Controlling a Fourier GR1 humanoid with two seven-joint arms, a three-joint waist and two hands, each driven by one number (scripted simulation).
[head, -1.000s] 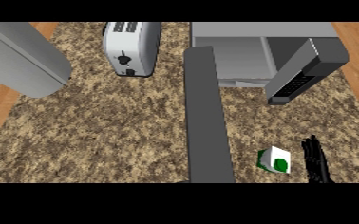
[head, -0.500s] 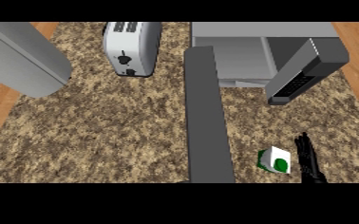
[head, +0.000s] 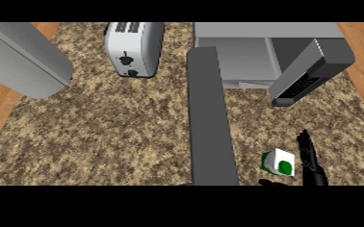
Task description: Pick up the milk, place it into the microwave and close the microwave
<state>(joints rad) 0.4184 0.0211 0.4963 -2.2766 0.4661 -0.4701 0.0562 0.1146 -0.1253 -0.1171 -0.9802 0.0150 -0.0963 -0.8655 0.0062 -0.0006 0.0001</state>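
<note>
Right hand (head: pixel 310 157) fingers straight, holding nothing, just beside milk (head: pixel 278 163), microwave (head: pixel 266 53) open, interior bare

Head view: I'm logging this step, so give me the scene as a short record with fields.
milk carton: white and green, on the counter, lower right
right hand: fingers straight, just right of the carton, not holding it
left hand: not in view
microwave: top right, door swung open
toaster: top, left of the microwave
task state: milk not yet picked up
</note>
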